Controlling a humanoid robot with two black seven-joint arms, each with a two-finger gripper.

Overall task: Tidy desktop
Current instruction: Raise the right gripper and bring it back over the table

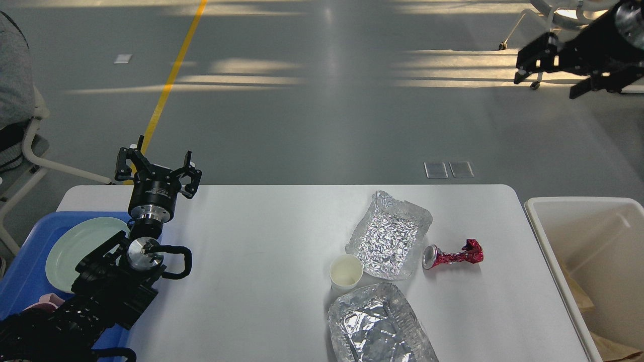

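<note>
A wide white tabletop [261,261] with rounded corners is filling the lower part of the view, standing on a grey floor [322,115] crossed by a yellow line [168,83] and streaks of sunlight. A blue tray [25,281] holding a pale green plate [75,246] is sitting at the tabletop's left end, and an off-white bin [588,261] is standing just beside its right edge. Two crumpled foil trays [390,234] [377,324], a paper cup [345,271] and a crushed red can [453,255] are lying together right of centre. The left gripper [157,168] is hovering over the tabletop's far left corner, fingers spread and empty. The right gripper [551,68] is hanging high over the floor, well apart from the tabletop, fingers parted and empty.
</note>
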